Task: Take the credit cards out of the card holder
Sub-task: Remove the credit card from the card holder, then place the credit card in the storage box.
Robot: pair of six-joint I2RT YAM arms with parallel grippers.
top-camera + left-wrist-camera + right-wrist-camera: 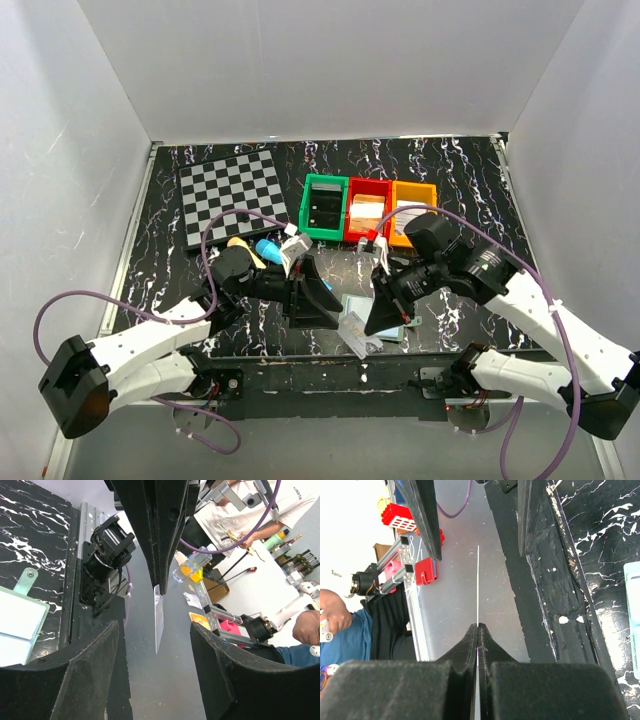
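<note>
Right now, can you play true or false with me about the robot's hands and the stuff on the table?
1. The right hand pinches a thin pale credit card by its edge. True.
2. The left hand is shut tight on that card. False: its fingers stand open on either side of the card, not touching it.
3. The three plastic bins in a row are green, red and orange. True.
4. The black-and-white checkered board sits to the right of the bins. False: it lies to their left.
5. The flat card holder with pale blue-grey panels is folded shut. False: it lies open, with its panels showing.
</note>
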